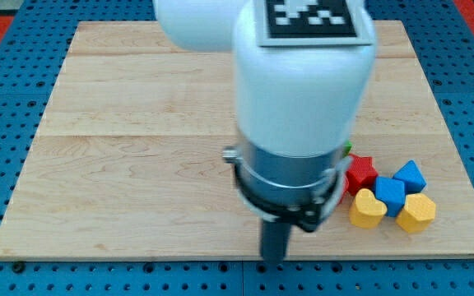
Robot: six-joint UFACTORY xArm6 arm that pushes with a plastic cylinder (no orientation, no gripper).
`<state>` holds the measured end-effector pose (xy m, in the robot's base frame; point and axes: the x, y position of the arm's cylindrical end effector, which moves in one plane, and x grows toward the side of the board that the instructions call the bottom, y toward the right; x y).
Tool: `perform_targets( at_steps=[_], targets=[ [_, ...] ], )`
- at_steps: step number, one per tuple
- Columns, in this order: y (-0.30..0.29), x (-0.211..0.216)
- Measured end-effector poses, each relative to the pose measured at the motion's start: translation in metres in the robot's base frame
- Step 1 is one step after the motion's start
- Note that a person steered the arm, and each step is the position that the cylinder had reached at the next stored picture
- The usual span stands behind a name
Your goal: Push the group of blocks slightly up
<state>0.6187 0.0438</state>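
A tight group of blocks lies at the view's lower right of the wooden board (138, 164). It holds a red star (360, 172), a blue block (410, 174), a second blue block (389, 195), a yellow heart (367, 210) and a yellow hexagonal block (418, 213). A sliver of a green block (348, 150) shows behind the arm. My tip (274, 256) is near the board's bottom edge, to the left of and slightly below the group, apart from it. The arm's white body hides part of the board above the tip.
The arm's large white and dark body (299, 107) fills the view's centre. A blue pegboard surface (6, 271) surrounds the board.
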Motion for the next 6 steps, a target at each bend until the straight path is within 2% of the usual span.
perform_targets(
  at_steps=[1,2,3,4,6],
  targets=[
    [0.098,-0.001],
    [0.126,-0.005],
    [0.099,-0.055],
    [0.099,-0.104],
    [0.112,-0.136]
  ],
)
